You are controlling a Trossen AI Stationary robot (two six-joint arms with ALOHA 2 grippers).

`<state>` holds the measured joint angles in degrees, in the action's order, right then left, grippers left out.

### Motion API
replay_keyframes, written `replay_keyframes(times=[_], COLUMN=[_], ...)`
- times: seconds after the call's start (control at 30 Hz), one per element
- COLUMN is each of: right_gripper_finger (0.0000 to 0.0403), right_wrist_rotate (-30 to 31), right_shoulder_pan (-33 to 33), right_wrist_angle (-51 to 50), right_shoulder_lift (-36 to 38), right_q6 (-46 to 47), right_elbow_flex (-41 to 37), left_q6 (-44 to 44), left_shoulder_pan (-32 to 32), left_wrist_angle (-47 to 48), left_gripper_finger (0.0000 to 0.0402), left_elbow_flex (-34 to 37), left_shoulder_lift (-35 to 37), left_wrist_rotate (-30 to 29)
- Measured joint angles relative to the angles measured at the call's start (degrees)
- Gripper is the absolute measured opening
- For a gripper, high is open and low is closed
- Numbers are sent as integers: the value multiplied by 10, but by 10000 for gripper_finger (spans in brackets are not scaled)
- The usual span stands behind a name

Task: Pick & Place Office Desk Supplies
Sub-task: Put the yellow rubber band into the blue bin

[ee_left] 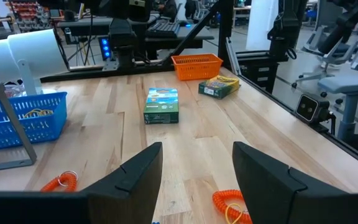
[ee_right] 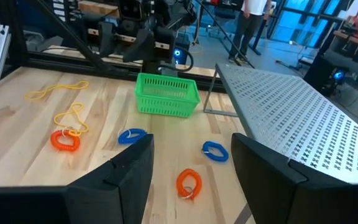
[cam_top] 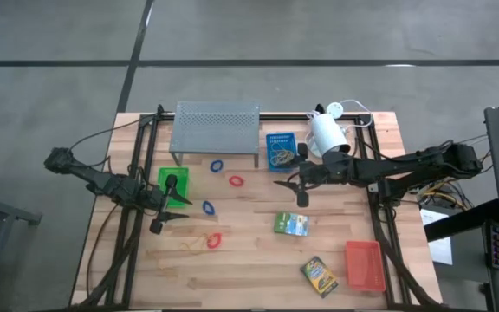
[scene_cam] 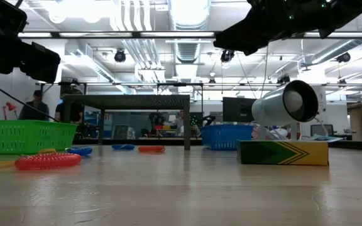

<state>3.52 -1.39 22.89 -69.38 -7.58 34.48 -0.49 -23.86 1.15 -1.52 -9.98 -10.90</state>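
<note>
While both grippers hang released and empty, the left gripper sits by the green tray near the desk's left edge; the right gripper hovers beside the blue tray.

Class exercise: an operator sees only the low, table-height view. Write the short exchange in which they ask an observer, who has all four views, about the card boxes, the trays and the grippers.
Operator: I see one card box. Are there more?
Observer: Yes, two: one card box lies mid-table, and the other card box is beside a red-orange tray that your view misses.
Operator: Is anything in the blue tray?
Observer: From above, tan rubber bands lie inside the blue tray.
Operator: What are the grippers doing?
Observer: Both are open and empty. The left gripper is by the green tray, and the right gripper is in front of the blue tray.
</note>
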Motion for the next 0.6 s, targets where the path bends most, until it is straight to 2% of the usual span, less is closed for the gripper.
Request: replay_keyframes(times=[0.47, 0.6], right_gripper_finger=[212, 212], right_wrist_rotate=[0, 0], right_shoulder_pan=[0, 0], right_wrist_angle=[0, 0], right_shoulder_lift=[-1, -1], right_q6=[0, 0], right_elbow_flex=[0, 0], left_q6=[-1, -27], left_shoulder_pan=[0, 0], left_wrist_angle=[0, -1], left_gripper_finger=[200, 200], left_elbow_flex=[0, 0], left_shoulder_lift=[0, 0], left_wrist_rotate=[0, 0])
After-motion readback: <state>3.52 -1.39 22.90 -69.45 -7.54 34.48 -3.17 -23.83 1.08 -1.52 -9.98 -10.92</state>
